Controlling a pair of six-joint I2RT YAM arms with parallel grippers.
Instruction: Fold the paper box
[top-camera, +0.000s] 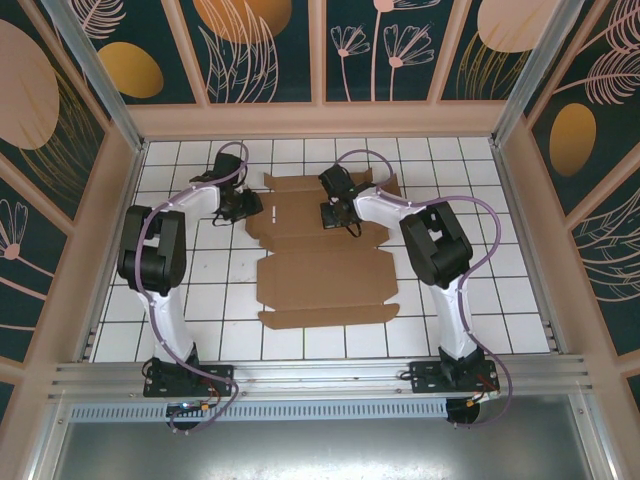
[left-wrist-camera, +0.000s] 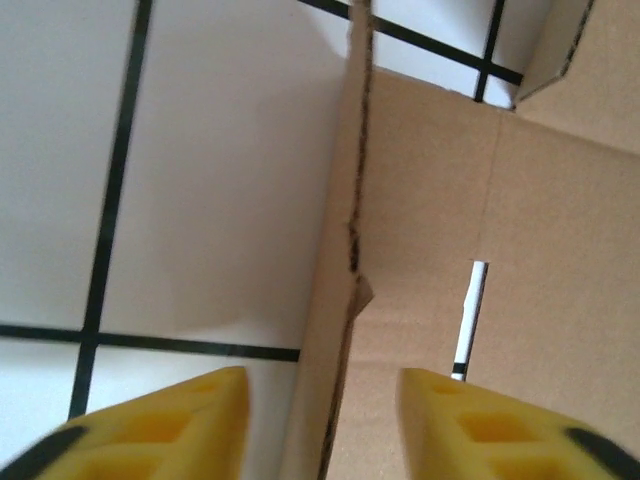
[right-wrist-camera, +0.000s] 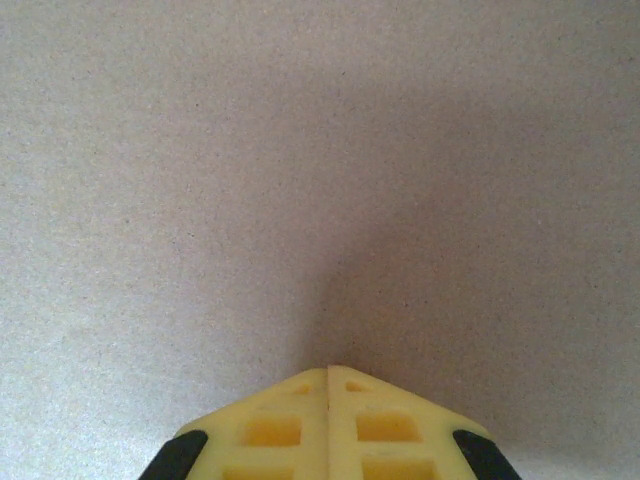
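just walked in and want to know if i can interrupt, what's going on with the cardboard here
Two robot arms are working on the paper box, which lies mostly flat and unfolded on the tiled table. The left gripper is open, with a finger on either side of the sheet's left edge near its far end. The right gripper is shut, its tips down on the cardboard near the far middle, apparently pinning it. The folding looks barely started.

Far panels of paper box (top-camera: 325, 280) partly behind right end effector (top-camera: 336, 221)
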